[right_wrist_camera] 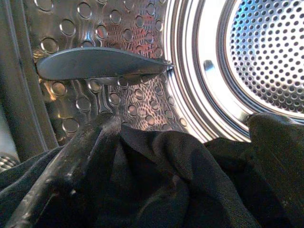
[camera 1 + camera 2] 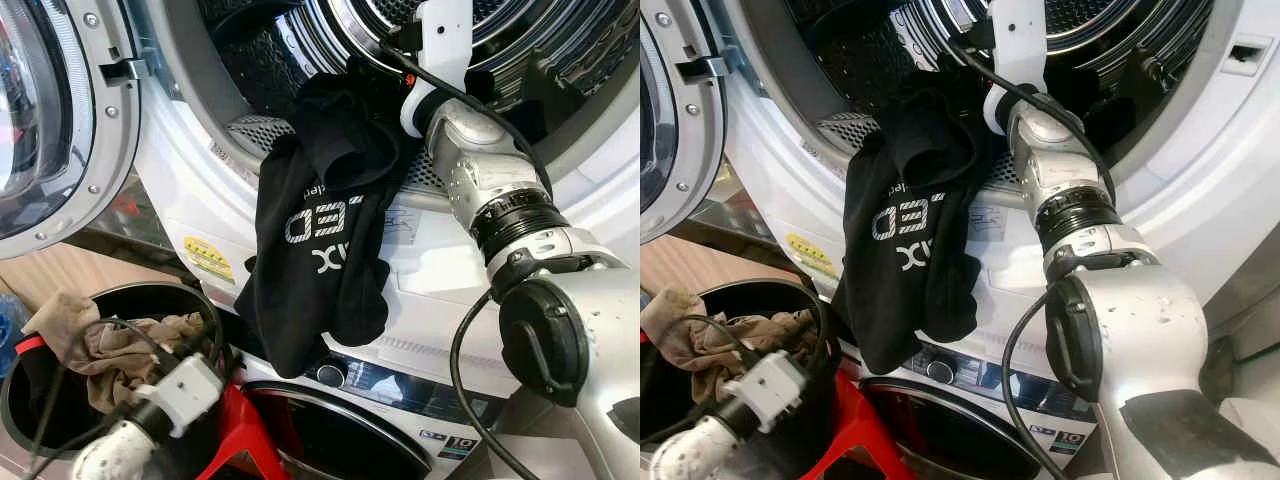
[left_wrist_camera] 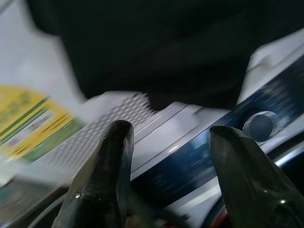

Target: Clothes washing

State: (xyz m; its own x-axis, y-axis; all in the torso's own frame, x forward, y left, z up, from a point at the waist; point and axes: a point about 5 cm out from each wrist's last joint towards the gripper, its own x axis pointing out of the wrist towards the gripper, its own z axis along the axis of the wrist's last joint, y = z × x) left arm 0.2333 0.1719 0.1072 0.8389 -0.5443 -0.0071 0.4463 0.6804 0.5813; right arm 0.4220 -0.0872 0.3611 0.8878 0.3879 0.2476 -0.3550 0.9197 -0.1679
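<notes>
A black garment (image 2: 320, 250) with white lettering hangs over the lip of the upper washer's open drum (image 2: 250, 60), its lower part draped down the white front. My right arm (image 2: 490, 180) reaches over it into the drum. In the right wrist view my right gripper (image 1: 185, 123) is open, its fingers (image 1: 71, 166) spread wide with black cloth (image 1: 180, 185) bunched between them, facing the perforated steel drum wall (image 1: 118, 95). My left gripper (image 3: 171, 130) is open and holds nothing. It is low, close to the lower machine's dark control panel (image 3: 199, 166) and the garment's hem.
The upper washer's round door (image 2: 40, 110) stands open at the left. Below it a black basket (image 2: 150, 292) holds beige clothes (image 2: 110, 345), with a red object (image 2: 235, 430) beside it. The lower machine's panel carries a knob (image 2: 330, 373).
</notes>
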